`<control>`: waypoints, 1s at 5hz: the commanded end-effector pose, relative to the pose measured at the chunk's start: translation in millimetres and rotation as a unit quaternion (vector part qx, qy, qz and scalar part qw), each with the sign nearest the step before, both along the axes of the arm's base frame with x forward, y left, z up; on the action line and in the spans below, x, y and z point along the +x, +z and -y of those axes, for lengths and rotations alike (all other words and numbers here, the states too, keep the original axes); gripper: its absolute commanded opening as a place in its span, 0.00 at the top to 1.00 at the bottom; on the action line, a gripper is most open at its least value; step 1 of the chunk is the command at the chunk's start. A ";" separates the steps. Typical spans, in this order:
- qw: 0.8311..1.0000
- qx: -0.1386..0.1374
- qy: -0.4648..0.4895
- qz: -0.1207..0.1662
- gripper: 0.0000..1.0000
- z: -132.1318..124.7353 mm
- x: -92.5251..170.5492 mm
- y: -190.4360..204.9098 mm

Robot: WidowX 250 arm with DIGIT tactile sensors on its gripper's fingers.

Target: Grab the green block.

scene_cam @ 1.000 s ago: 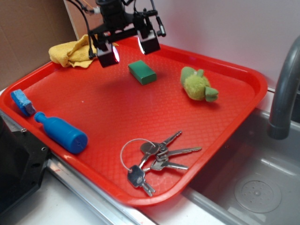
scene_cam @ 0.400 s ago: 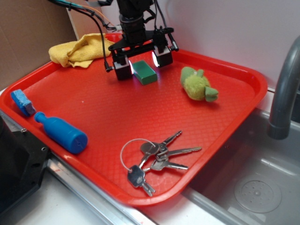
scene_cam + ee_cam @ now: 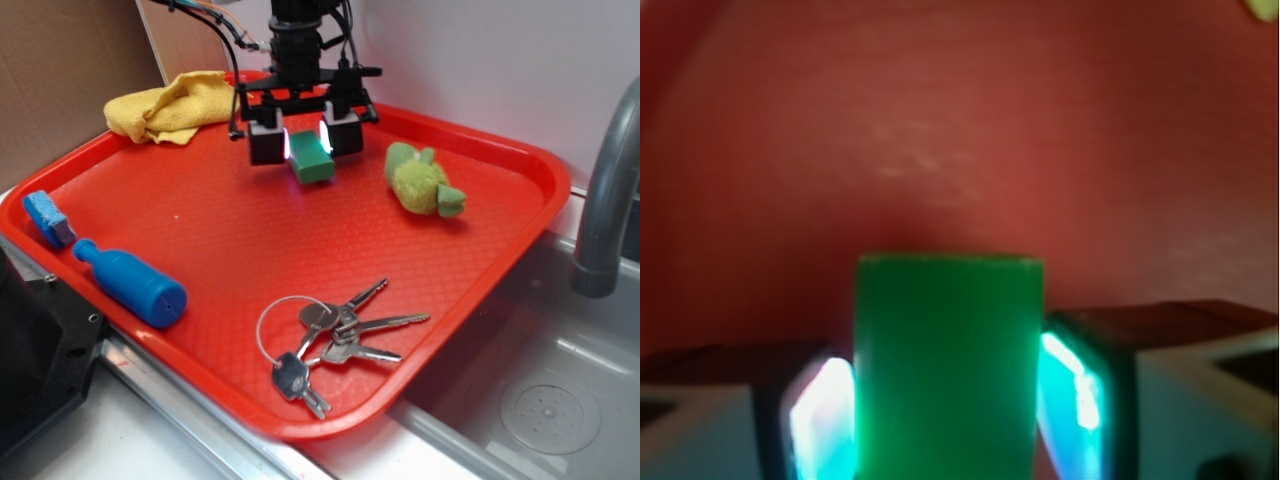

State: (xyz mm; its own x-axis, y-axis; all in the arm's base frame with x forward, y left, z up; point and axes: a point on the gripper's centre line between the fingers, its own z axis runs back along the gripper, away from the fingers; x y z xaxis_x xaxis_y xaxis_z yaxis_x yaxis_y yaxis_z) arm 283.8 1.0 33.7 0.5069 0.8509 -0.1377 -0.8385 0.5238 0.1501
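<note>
The green block lies flat on the red tray near its far middle. My gripper is lowered over it, open, with one finger on each side of the block. In the wrist view the block fills the gap between the two glowing pads, which stand right at its sides. I cannot tell whether they press on it. The block rests on the tray floor.
A yellow-green plush toy lies to the right of the block. A yellow cloth is at the tray's far left, a blue bottle and blue sponge at the near left, keys at the front. A sink and faucet are on the right.
My gripper has moved right and down from above the tray to straddle the green block. The block has turned a little.
</note>
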 end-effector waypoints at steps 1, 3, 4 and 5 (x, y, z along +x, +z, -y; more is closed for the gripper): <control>0.967 -0.047 -0.196 0.154 0.96 -1.7 -18.1 105.3; 0.935 -0.042 -0.289 0.202 1.00 -21.7 -51.6 203.2; 0.938 -0.022 -0.282 0.201 1.00 -28.5 -60.9 200.1; 0.947 -0.013 -0.261 0.188 1.00 -37.2 -54.2 192.6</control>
